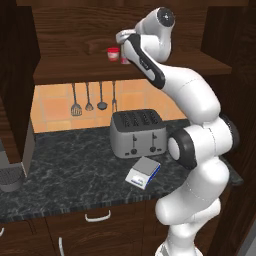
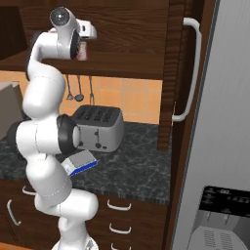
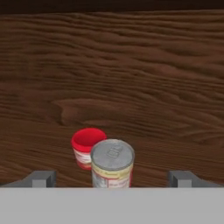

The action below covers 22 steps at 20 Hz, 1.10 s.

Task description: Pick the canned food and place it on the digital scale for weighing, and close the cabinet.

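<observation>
Pincer [image 3: 112, 178] is wide open with nothing in it, pointing into the cabinet [image 1: 65, 30], where the can [image 3: 112, 162] stands upright on the shelf [image 3: 131, 78] dead ahead between the fingertips [image 3: 41, 178], red cup [image 3: 86, 147] just behind it.

The arm hides most of the canned food [image 1: 124, 60] on the shelf.

Silver toaster [image 1: 138, 133] on the dark marble counter [image 1: 70, 170], utensils [image 1: 89, 97] hanging on the orange tile behind, red-and-white cup [image 3: 87, 148] on the shelf.
</observation>
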### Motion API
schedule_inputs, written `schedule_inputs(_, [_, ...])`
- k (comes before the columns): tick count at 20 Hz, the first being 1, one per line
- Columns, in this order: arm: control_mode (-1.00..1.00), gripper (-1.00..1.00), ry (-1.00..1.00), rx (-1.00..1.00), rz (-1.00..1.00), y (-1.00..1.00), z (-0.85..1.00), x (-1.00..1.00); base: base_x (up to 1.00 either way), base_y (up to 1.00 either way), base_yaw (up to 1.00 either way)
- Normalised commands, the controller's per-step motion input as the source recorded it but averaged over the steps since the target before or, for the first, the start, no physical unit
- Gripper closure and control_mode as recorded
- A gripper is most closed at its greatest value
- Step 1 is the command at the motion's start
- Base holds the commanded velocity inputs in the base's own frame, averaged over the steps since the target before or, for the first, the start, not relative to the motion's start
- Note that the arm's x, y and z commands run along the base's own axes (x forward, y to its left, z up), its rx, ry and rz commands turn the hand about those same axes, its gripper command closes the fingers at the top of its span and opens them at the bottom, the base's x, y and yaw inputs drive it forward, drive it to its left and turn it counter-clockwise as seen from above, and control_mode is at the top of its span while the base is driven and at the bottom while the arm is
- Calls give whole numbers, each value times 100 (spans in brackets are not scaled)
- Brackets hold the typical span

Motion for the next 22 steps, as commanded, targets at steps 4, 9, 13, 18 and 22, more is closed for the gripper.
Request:
schedule_inputs(4, [-100,-100,0,0,0,2,-22,21,0,0,0])
schedule_inputs(9, [-100,-100,0,-2,0,12,-28,25,0,0,0])
schedule_inputs(13, [-100,-100,0,-2,0,12,-26,23,0,0,0])
schedule_inputs(18, [-100,-100,0,-1,0,10,-22,20,0,0,0])
schedule_inputs(22, [-100,-100,0,-1,0,4,-17,21,0,0,0])
